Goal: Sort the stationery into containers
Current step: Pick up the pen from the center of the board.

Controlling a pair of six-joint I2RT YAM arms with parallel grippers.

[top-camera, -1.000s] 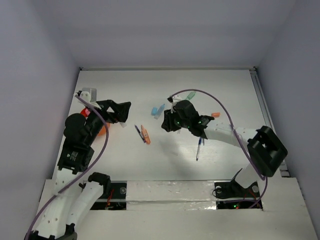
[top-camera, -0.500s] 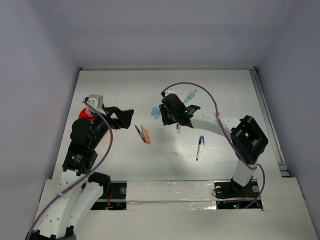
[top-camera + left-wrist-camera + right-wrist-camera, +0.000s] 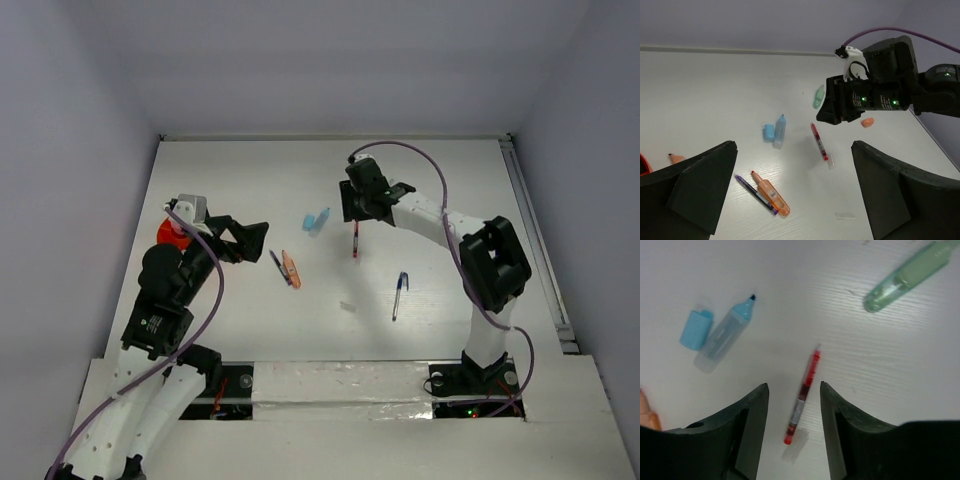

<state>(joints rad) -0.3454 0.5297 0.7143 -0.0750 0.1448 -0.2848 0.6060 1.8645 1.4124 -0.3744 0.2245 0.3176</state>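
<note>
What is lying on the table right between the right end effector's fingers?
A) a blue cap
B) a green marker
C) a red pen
C: in the right wrist view, the red pen lies in the gap of the open right end effector.

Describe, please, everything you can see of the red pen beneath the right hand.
The red pen is slim, of translucent red plastic with a pale label band, lying flat on the white table. The open right hand hovers above, straddling it without touching. A clear cap lies by its blunt end.
</note>
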